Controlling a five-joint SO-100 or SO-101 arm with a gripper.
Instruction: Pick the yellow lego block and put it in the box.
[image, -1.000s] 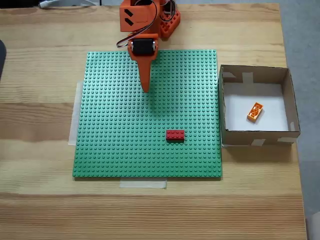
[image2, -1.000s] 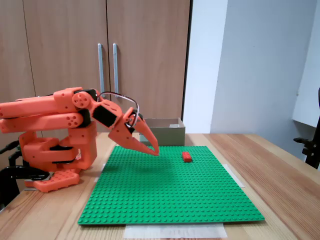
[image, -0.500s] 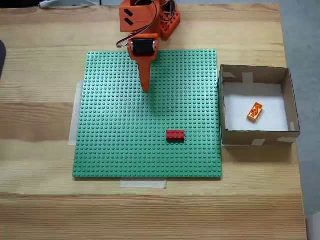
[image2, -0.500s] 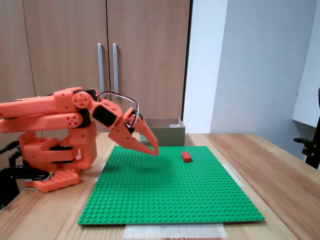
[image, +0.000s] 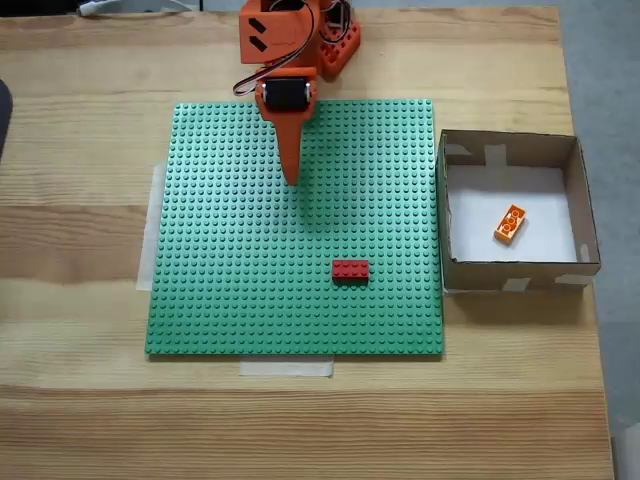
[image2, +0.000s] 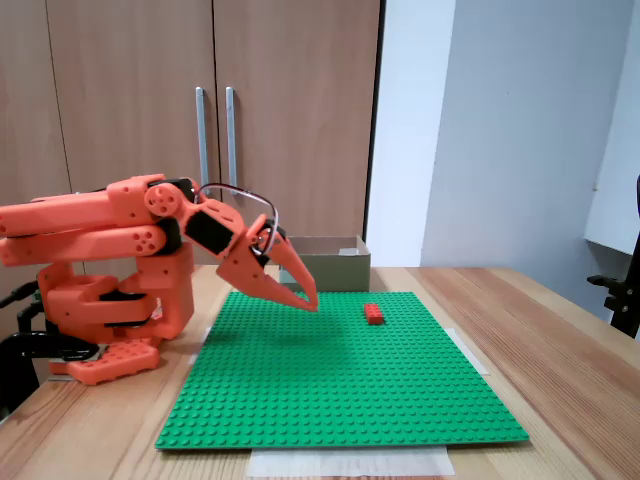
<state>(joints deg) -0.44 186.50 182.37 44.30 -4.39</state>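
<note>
yellow lego block (image: 510, 224) inside box (image: 587, 205); tool (image: 291, 178) closed, empty, above green baseplate (image: 230, 280)

The arm (image2: 110, 225) is bright orange printed plastic, built of blocky rounded links on a chunky orange base (image2: 105, 310). Black servo blocks sit at its joints. Thin looping cables (image2: 240, 195) arch over the wrist, and the gripper (image2: 308, 298) tapers into pointed orange fingers.

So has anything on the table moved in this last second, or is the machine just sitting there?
Nothing visibly changed. The pincer hangs over the green baseplate exactly as it did, its jaws together and holding nothing. The yellow lego block lies inside the box, and the red brick sits on the baseplate in the same spot.
</note>
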